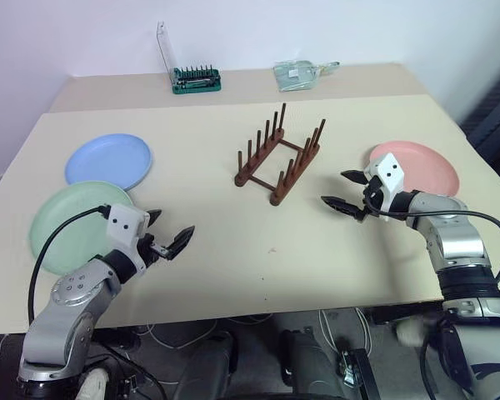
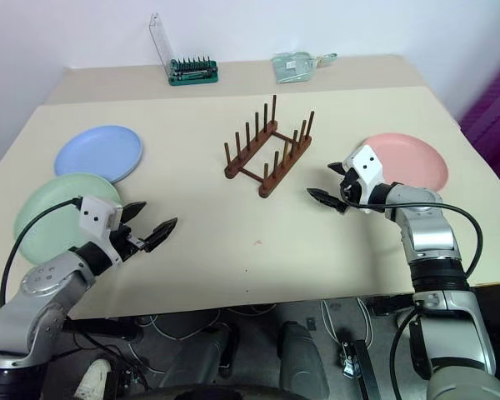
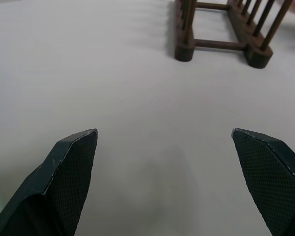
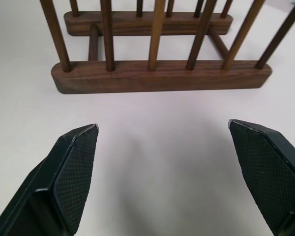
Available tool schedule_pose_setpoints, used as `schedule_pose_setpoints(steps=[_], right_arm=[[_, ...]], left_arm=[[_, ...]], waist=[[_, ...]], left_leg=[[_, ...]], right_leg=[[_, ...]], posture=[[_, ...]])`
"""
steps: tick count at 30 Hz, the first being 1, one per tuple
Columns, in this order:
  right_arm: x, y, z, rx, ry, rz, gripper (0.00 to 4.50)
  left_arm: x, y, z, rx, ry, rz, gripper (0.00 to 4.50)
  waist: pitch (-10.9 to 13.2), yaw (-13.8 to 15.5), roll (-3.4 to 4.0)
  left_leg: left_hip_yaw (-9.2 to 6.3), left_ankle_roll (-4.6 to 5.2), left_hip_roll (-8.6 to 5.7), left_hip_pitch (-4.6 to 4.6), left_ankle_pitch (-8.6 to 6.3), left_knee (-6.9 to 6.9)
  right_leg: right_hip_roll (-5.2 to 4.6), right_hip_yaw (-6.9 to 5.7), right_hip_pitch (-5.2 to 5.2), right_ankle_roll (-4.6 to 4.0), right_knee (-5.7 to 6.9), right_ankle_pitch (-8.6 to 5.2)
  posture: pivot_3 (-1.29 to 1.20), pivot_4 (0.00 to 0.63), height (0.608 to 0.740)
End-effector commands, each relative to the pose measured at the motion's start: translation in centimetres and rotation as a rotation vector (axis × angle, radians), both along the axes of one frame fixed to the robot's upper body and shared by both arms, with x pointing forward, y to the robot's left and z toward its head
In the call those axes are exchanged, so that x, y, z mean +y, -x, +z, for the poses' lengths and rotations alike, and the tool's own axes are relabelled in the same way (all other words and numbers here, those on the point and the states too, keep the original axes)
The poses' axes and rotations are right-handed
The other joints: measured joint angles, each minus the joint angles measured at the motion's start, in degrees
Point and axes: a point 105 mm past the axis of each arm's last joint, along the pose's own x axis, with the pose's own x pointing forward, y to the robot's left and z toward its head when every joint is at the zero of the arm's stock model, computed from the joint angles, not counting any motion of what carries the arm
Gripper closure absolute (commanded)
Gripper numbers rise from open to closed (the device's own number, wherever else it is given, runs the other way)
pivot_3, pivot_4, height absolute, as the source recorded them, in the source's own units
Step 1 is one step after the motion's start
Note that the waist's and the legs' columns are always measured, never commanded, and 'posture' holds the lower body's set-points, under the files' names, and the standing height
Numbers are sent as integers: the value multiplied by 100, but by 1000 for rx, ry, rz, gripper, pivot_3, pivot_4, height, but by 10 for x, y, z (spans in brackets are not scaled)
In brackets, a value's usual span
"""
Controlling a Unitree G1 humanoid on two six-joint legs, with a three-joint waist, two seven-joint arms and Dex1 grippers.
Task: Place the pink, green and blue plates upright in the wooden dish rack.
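The wooden dish rack (image 1: 280, 160) stands empty in the middle of the table; its pegs also show in the right wrist view (image 4: 157, 73) and the left wrist view (image 3: 221, 29). At the left lie the blue plate (image 1: 108, 161) and, nearer me, the green plate (image 1: 71, 225), both flat. The pink plate (image 1: 417, 167) lies flat at the right. My left gripper (image 1: 168, 232) hovers open and empty just right of the green plate. My right gripper (image 1: 344, 191) is open and empty, between the rack and the pink plate, pointing at the rack.
A green toothed holder with a clear lid (image 1: 193, 77) and a clear plastic item (image 1: 300, 73) sit on the far table strip. The table's front edge (image 1: 258, 310) runs just below both arms. A wall stands behind.
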Motion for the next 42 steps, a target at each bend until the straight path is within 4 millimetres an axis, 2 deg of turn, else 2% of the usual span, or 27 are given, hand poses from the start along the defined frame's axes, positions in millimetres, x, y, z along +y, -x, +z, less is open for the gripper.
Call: schedule_pose_setpoints(steps=[1, 6, 9, 13, 15, 17, 20, 24, 27, 32, 35, 37, 39, 41, 42], right_arm=[[9, -3, 21, -74, -13, 30, 176], [14, -3, 24, -81, -14, 49, 176], [15, -1, 23, -79, -6, 58, 176], [14, 2, 20, -74, 7, 60, 176], [13, 2, 20, -75, 10, 52, 176], [12, 3, 19, -76, 16, 42, 176], [9, 6, 21, -79, 21, 30, 176], [0, 16, 20, -72, 27, -2, 176], [-1, 21, 17, -62, 32, -11, 176], [-2, 22, 18, -64, 30, -24, 176], [-1, 23, 17, -64, 29, -25, 136], [-1, 22, 17, -63, 30, -26, 136], [-2, 21, 17, -64, 30, -25, 136], [-2, 22, 17, -64, 32, -25, 136], [-2, 22, 17, -63, 32, -25, 136]], left_arm=[[-2, -3, 8, -35, -4, 0, 0], [-9, -5, 7, -48, -14, -17, 0], [-19, -13, 9, -48, -23, -65, 0], [-55, -23, 6, -27, -64, -223, 0], [-78, -31, -1, -17, -117, -281, 0], [-104, -41, -7, 2, -95, -312, 0], [-136, -58, -26, 68, -90, -291, 0], [-172, -73, -38, 108, -50, -274, 0], [-190, -79, -43, 109, -62, -280, 0], [-201, -93, -43, 105, -43, -224, 0], [-207, -98, -42, 99, -30, -217, 910], [-210, -100, -38, 87, -13, -217, 1785], [-209, -102, -37, 82, -14, -211, 2902], [-205, -104, -39, 80, -27, -199, 3743], [-204, -104, -40, 79, -33, -196, 3735]], waist=[[0, 0, 0], [0, 6, 1], [0, 26, 0], [0, 19, 0], [0, 19, 1], [0, 26, 2], [0, 24, 1], [-3, 23, 6], [-6, 25, 10], [-8, 26, 13], [-8, 31, 13], [-8, 33, 13], [-8, 33, 13], [-9, 39, 15], [-9, 35, 15]], left_leg=[[0, 0, 0, 0, 0, 0], [1, 0, 0, 0, 0, 0], [0, 0, 0, 0, 0, 2], [1, 0, -1, -1, 0, 8], [2, 2, -1, -1, -1, 7], [3, 2, -3, 0, 0, 8], [3, 4, -5, -1, -1, 13], [4, 6, -2, -2, -2, 12], [4, 6, -1, 1, -2, 21], [5, 7, -4, 2, -2, 27], [4, 8, -3, 2, -3, 26], [5, 8, -5, 2, -3, 27], [5, 9, -6, 2, -3, 27], [5, 9, -6, 2, -4, 27], [4, 9, -7, 2, -4, 28]], right_leg=[[0, 0, 0, 0, 0, 0], [0, 0, 0, 7, 0, 5], [1, -1, 2, 7, -1, 6], [1, -3, 5, 9, -3, 8], [1, -3, 7, 16, -4, 12], [8, -3, 8, 19, -5, 14], [9, -2, 12, 34, -8, 23], [9, 1, 7, 42, -6, 27], [10, 0, 15, 41, -7, 29], [8, -1, 21, 44, -10, 31], [9, -2, 21, 45, -10, 31], [8, -3, 22, 47, -10, 31], [7, -3, 22, 48, -11, 32], [7, -3, 22, 48, -11, 32], [7, -3, 23, 49, -11, 32]], posture=[[0, 150, 740], [0, 150, 740], [0, 150, 740], [0, 150, 740], [0, 150, 740], [0, 150, 740], [0, 150, 740], [0, 150, 740], [0, 150, 740], [0, 150, 740], [0, 150, 740], [0, 150, 740], [0, 150, 740], [0, 150, 740], [0, 150, 740]])
